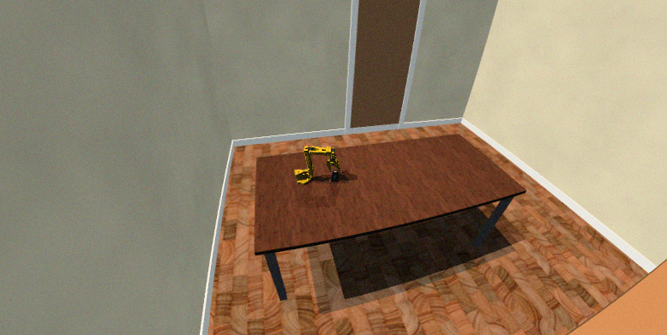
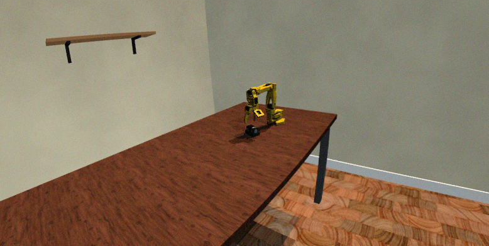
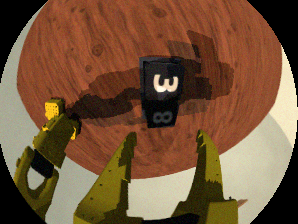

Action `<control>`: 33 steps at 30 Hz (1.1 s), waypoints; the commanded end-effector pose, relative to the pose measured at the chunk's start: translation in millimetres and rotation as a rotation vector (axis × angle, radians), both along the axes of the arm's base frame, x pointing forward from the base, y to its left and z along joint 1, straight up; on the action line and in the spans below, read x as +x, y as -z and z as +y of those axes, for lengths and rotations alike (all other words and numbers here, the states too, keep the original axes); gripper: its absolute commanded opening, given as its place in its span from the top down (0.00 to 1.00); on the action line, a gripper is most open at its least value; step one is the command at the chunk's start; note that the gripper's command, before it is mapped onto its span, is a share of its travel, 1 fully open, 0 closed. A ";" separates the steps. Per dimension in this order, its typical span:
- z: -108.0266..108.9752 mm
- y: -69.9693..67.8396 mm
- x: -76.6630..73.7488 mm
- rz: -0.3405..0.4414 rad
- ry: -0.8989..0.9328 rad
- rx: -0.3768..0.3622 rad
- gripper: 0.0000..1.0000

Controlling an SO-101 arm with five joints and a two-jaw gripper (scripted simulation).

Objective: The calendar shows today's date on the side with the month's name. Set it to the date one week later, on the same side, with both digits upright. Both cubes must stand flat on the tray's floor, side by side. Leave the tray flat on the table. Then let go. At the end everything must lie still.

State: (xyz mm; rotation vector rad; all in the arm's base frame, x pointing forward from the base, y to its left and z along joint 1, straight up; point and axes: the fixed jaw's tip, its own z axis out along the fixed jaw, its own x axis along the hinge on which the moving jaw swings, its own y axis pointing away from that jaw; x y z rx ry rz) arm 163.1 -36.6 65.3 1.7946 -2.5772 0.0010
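A small black object, the calendar (image 1: 334, 176) (image 2: 252, 131), stands on the table below the gripper. In the wrist view it has a dark cube face (image 3: 155, 75) bearing a bright white digit like a 3 turned a quarter turn. A dimmer face below it bears a grey 8 (image 3: 162, 117) lying sideways. A thin grey-black edge shows at its left and far sides. Whether one or two cubes show, and where the tray's floor lies, I cannot tell. My gripper (image 1: 334, 169) (image 2: 249, 121) (image 3: 166, 133) is open and empty, a little above the calendar, its fingers pointing down.
The brown wooden table (image 1: 396, 183) (image 2: 153, 175) carries the yellow arm's base (image 1: 303, 176) (image 2: 274, 116) close beside the calendar. The arm's shadow falls across and around the calendar. A wall shelf (image 2: 102, 37) hangs far off.
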 end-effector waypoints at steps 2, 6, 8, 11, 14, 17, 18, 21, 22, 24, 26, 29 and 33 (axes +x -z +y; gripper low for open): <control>-2.5 1.3 3.7 -0.028 0.020 -0.005 0.65; -2.6 5.7 4.1 -0.028 0.020 -0.005 0.65; -2.7 8.9 4.4 -0.028 0.020 -0.005 0.65; -2.7 13.9 4.6 -0.028 0.020 -0.005 0.65; -2.7 18.8 4.6 -0.028 0.020 -0.005 0.65; -2.7 23.3 4.5 -0.028 0.020 -0.005 0.65; -2.7 24.7 4.5 -0.028 0.020 -0.005 0.65; -2.7 26.0 4.4 -0.028 0.020 -0.005 0.65; -2.7 27.1 4.3 -0.028 0.020 -0.005 0.65; -2.6 29.1 4.2 -0.028 0.020 -0.005 0.65; -2.6 30.7 4.0 -0.028 0.020 -0.005 0.65; -2.6 32.2 3.9 -0.028 0.020 -0.005 0.65; -2.5 33.0 3.8 -0.028 0.020 -0.005 0.65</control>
